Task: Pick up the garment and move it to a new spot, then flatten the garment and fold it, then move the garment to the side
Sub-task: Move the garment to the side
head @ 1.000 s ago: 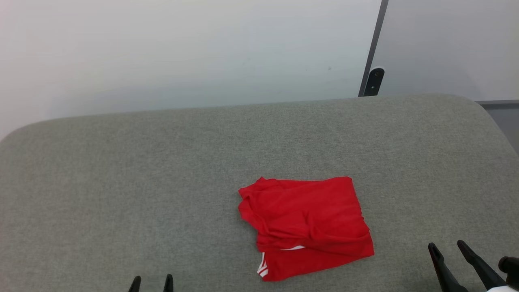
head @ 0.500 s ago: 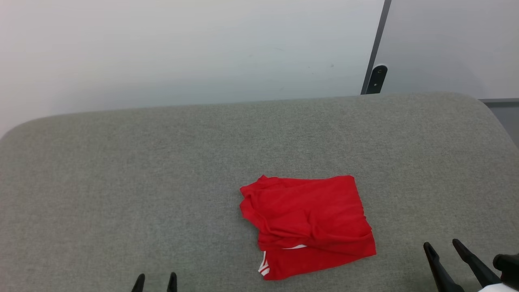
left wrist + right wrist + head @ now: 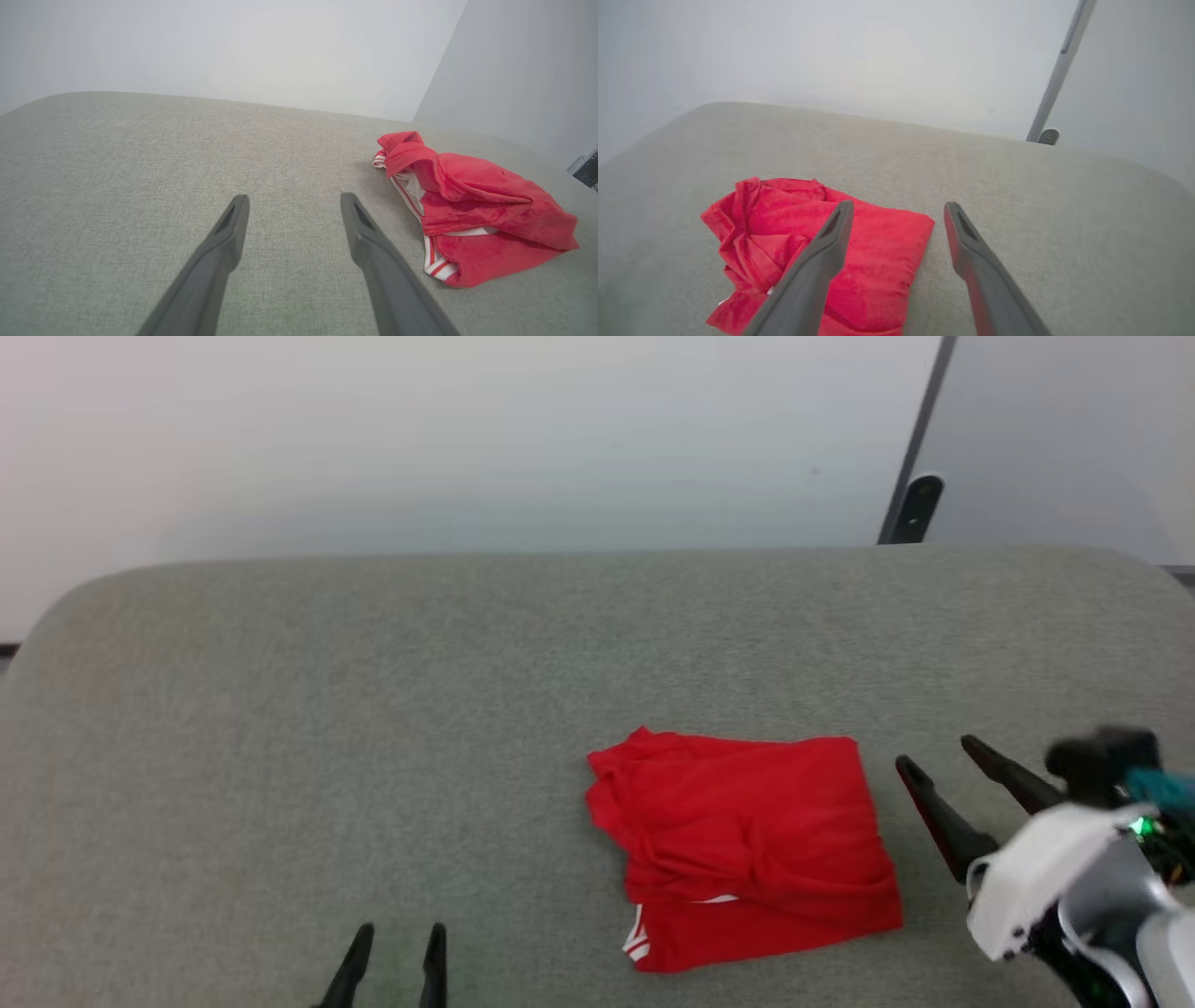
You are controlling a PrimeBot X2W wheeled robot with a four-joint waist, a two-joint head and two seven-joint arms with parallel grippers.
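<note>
Head cam: high, near side of garment [image 3: 747, 854], facing forward-down toward wall [image 3: 467, 429] beyond it. Left wrist cam: low over worktop [image 3: 117, 154], left of garment, close. Right wrist cam: low, right of garment, nearer. All three share garment, worktop, wall.

The garment [image 3: 747, 840] is seen as thin red cloth, matt and softly creased, with a faint nap caught in the right wrist view; its striped trim [image 3: 434, 263] is shown as a firmer cloth band. The worktop [image 3: 373, 709] beneath is covered in grey woven cloth, coarse-grained and matt. The 2 fingers [image 3: 938, 817] of the right gripper [image 3: 934, 751] are rendered in dark matt plastic, the housing [image 3: 1027, 887] behind them in smooth white plastic with a slight sheen. The wall [image 3: 467, 429] is finished smooth and matt.
</note>
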